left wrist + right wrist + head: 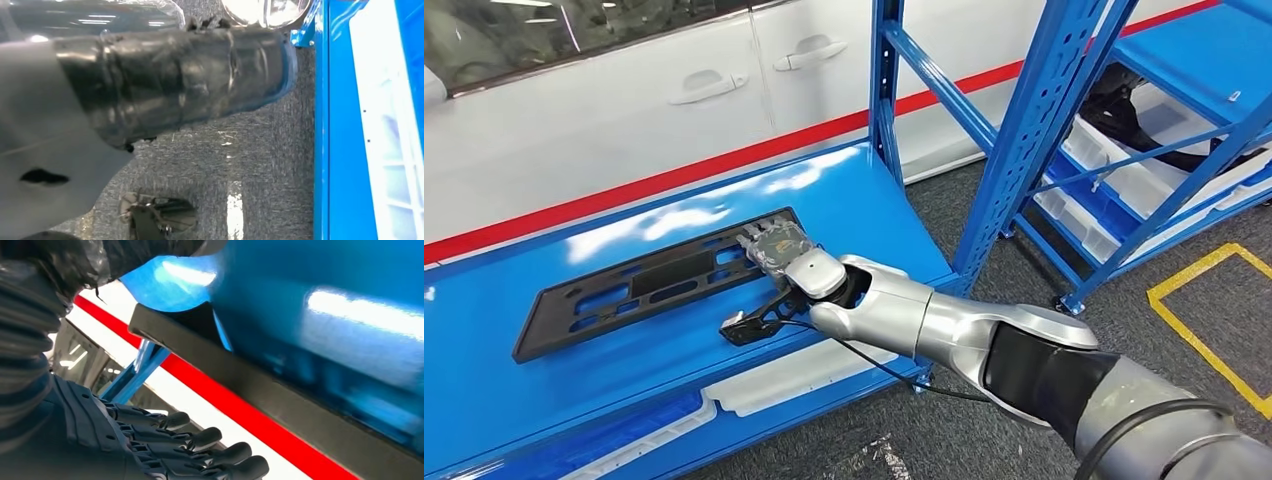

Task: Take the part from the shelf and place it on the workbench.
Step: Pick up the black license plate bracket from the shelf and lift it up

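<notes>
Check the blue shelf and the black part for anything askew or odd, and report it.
The black part lies flat on the blue shelf, its long edges running roughly parallel to the shelf's front edge. The right hand rests over its near end. A loose black cable hangs from the wrist past the shelf edge. Nothing looks spilled or broken.

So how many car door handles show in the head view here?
2, both on the white car behind the shelf: one handle on the left door, one handle on the door beside it. More may lie outside the frame.
</notes>
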Controlling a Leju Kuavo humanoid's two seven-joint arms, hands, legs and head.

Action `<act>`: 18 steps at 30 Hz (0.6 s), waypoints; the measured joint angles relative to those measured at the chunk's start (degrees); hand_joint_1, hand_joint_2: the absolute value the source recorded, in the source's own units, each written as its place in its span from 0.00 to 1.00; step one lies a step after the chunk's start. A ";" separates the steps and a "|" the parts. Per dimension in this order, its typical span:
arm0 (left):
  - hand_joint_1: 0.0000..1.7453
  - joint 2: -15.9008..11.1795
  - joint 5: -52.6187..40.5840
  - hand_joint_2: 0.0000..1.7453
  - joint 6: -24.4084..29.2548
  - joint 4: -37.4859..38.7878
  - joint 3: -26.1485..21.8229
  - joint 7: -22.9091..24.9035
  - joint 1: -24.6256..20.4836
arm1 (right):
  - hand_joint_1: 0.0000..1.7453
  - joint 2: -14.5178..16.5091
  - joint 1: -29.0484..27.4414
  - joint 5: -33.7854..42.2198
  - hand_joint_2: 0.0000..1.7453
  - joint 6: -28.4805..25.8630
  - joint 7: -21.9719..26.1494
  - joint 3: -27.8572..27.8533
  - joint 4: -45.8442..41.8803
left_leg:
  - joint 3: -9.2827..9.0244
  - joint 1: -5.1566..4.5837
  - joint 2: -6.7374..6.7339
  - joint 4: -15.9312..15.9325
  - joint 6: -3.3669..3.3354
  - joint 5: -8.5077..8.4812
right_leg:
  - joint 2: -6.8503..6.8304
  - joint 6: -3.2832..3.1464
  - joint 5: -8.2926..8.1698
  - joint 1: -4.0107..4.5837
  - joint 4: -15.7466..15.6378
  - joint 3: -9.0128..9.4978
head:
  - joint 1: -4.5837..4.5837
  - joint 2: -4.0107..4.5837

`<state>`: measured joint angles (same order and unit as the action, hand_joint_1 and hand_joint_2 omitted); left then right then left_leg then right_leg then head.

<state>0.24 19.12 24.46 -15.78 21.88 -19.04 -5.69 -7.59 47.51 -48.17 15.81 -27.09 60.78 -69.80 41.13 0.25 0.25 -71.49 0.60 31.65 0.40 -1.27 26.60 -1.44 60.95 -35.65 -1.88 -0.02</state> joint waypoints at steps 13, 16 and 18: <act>0.00 0.01 0.34 0.00 0.01 0.02 0.02 -0.10 0.14 | 0.00 0.73 -0.08 0.30 1.00 -1.85 0.20 -0.14 1.39 | -5.77 -0.48 0.06 14.86 -2.71 -8.13 | -0.06 1.77 3.02 0.77 1.78 0.65 | -0.13 0.01; 0.00 0.02 0.40 0.00 0.02 0.02 0.02 -0.11 0.06 | 0.00 0.73 -0.33 0.11 1.00 -2.17 0.22 -0.17 1.58 | -6.35 -0.43 0.00 14.96 -3.24 -7.76 | -0.11 1.95 6.78 0.77 12.04 -5.00 | -0.11 0.02; 0.00 0.05 0.43 0.00 -0.08 0.02 0.02 -0.17 0.09 | 0.00 0.74 -0.74 0.21 1.00 -1.66 0.37 -0.17 1.81 | -6.46 -0.35 0.13 14.50 -3.21 -7.27 | -0.15 2.23 5.46 0.58 13.06 -6.51 | -0.13 0.01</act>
<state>0.29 19.56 24.39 -15.76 21.90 -19.21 -5.60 -6.85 46.77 -47.97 14.15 -26.72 60.61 -67.99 34.68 -0.09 0.39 -56.99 -2.61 24.38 0.25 0.96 32.06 -0.86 74.00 -42.16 -2.01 -0.01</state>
